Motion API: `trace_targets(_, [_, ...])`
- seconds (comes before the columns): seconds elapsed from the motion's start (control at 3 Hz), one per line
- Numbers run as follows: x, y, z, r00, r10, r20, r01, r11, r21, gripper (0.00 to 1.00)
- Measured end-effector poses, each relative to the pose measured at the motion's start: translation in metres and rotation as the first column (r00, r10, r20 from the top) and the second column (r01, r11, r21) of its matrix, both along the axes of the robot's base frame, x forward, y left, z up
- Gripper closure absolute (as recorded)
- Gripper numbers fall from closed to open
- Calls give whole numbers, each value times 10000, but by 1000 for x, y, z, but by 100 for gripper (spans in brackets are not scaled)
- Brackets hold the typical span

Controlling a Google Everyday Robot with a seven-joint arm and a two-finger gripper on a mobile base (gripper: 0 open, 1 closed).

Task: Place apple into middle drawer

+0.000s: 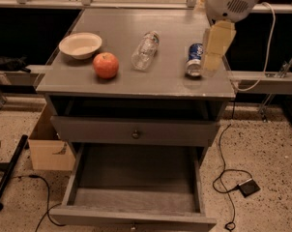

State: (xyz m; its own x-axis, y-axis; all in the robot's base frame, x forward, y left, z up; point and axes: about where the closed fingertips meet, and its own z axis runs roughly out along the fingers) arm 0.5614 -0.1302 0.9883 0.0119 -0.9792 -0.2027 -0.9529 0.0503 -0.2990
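Note:
The red-orange apple [106,65] sits on the grey cabinet top [165,83], near the front left, just in front of the cream bowl. The middle drawer [136,178] is pulled out at the bottom of the cabinet, and its grey floor is bare. A closed drawer front with a dark knob [135,134] is above it. My gripper [216,50] hangs from the white arm housing at the top right, over the right side of the cabinet top beside a blue can. It is well to the right of the apple and holds nothing that I can see.
A cream bowl [80,45] stands at the back left, a clear plastic bottle [145,50] lies in the middle, and a blue can [195,59] lies on the right. On the floor are a cardboard box [47,146] to the left and cables with a small black pedal [247,187] to the right.

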Motion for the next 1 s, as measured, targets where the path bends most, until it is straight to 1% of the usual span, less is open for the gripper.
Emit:
trace_targets(0.33, [44, 11, -2, 9990, 390, 219, -397, 9987, 312, 0])
trace_targets(0.67, [77, 29, -8, 9927, 1116, 452, -1152, 9895, 877, 0])
trace_targets(1.0, [93, 51, -10, 9752, 2094, 718, -2196, 9559, 1948, 0])
